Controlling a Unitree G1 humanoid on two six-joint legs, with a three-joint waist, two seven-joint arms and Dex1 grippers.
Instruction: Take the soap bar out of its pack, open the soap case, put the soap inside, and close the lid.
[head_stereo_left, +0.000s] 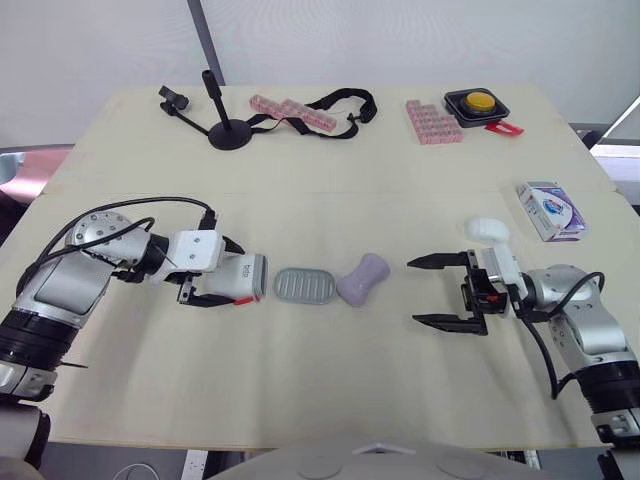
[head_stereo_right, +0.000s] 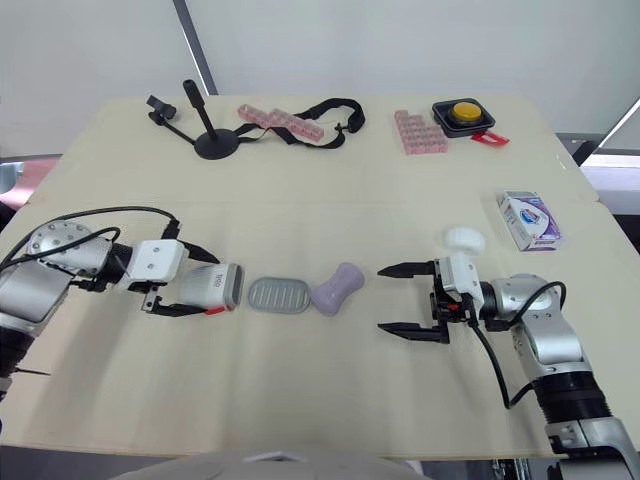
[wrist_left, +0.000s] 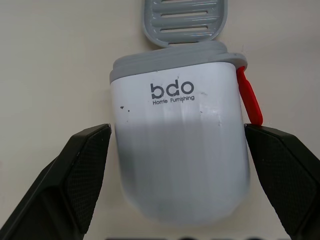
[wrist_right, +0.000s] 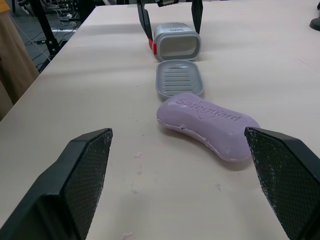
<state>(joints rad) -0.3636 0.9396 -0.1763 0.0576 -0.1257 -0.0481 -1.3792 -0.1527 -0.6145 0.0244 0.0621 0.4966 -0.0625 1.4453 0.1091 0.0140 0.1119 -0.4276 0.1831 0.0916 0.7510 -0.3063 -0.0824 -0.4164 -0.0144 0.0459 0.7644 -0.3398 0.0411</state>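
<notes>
The white soap case (head_stereo_left: 245, 277) lies on its side at the table's left, its grey-rimmed open end facing a grey slotted tray (head_stereo_left: 306, 285) beside it. My left gripper (head_stereo_left: 225, 273) is shut on the case, a finger (wrist_left: 85, 165) pressed against each side, and a red latch (wrist_left: 249, 97) sticks out by one of them. The bare purple soap bar (head_stereo_left: 363, 278) rests on the table just right of the tray. To the soap's right, my right gripper (head_stereo_left: 413, 292) stands open and holds nothing. The soap pack (head_stereo_left: 550, 210) lies at the far right.
At the back of the table stand a black stand (head_stereo_left: 225, 125), a black strap with pink blocks (head_stereo_left: 292, 110), another pink block set (head_stereo_left: 433, 122) and a black tray with a yellow button (head_stereo_left: 478, 103). Bare tabletop lies in front of both grippers.
</notes>
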